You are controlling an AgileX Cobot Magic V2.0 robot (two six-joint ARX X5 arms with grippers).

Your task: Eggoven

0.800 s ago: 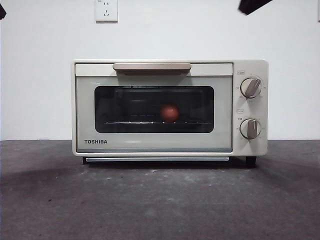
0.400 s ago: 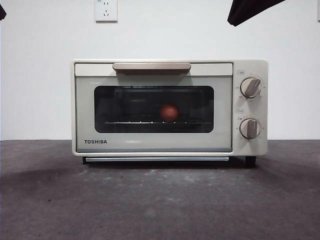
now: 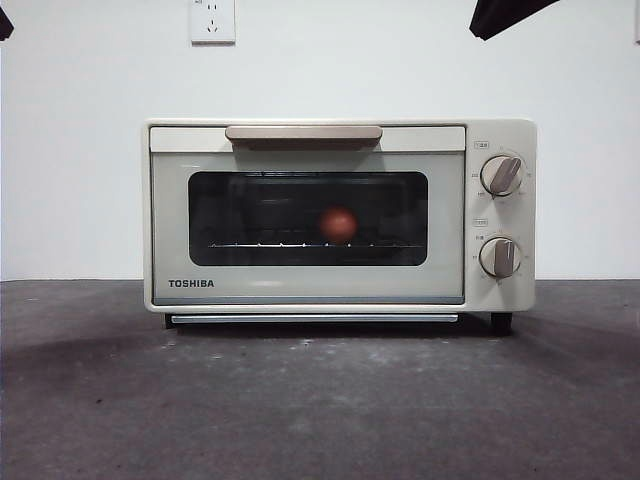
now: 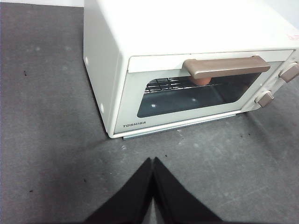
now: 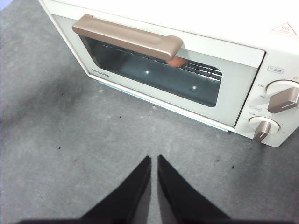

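Observation:
The cream TOSHIBA toaster oven (image 3: 310,286) stands on the table with its glass door shut. The reddish-brown egg (image 3: 339,223) lies inside on the wire rack, seen through the glass. In the left wrist view the egg (image 4: 202,81) peeks out under the beige handle (image 4: 226,66) of the oven (image 4: 187,28). My left gripper (image 4: 153,161) is shut and empty, held above the table in front of the oven. My right gripper (image 5: 154,158) is shut and empty, above the table in front of the oven (image 5: 233,88), where the egg (image 5: 176,62) shows behind the handle.
Two knobs (image 3: 501,175) (image 3: 499,257) sit on the oven's right side. A wall socket (image 3: 212,20) is on the white wall behind. The dark grey table top (image 3: 320,400) spreads in front. Black arm tips show at the top right corner (image 3: 505,12) and the top left corner (image 3: 4,22).
The black arm tip at the top right of the front view dipped lower, then rose back toward the corner. The oven and egg have not moved.

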